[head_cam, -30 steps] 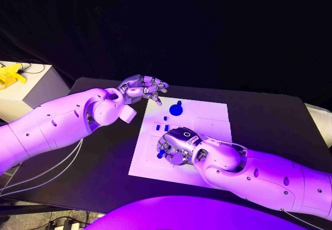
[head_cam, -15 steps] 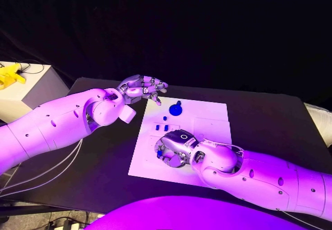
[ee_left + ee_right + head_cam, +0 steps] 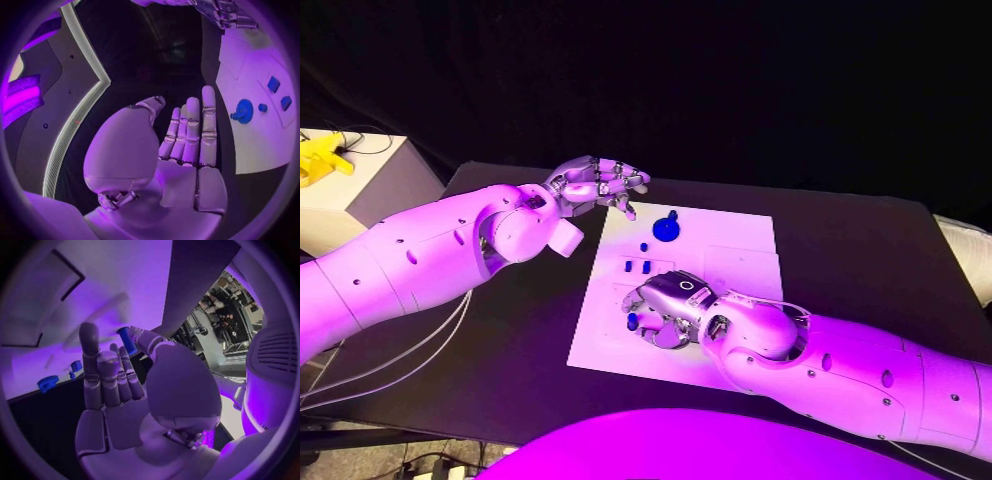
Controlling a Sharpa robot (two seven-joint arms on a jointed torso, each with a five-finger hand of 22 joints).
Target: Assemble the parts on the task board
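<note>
The white task board [image 3: 733, 250] lies in the middle of the black table. My right hand [image 3: 669, 308] hovers low over its near left part and is opening its fingers by a small blue part [image 3: 127, 339]; that part [image 3: 633, 321] peeks out by the fingertips. A round blue part [image 3: 668, 228] stands at the board's far side, with two small blue pieces [image 3: 635, 266] closer to me. My left hand [image 3: 599, 185] hangs beyond the board's far left corner, fingers apart and holding nothing. The left wrist view has the round part [image 3: 242, 110] and square pieces [image 3: 273, 84].
A white box [image 3: 365, 190] carrying a yellow object [image 3: 322, 160] stands off the table's left side. Bare black table [image 3: 855, 250] stretches to the right of the board.
My right hand has shifted slightly to the left over the board and is opening by the blue part. The left hand has stayed put.
</note>
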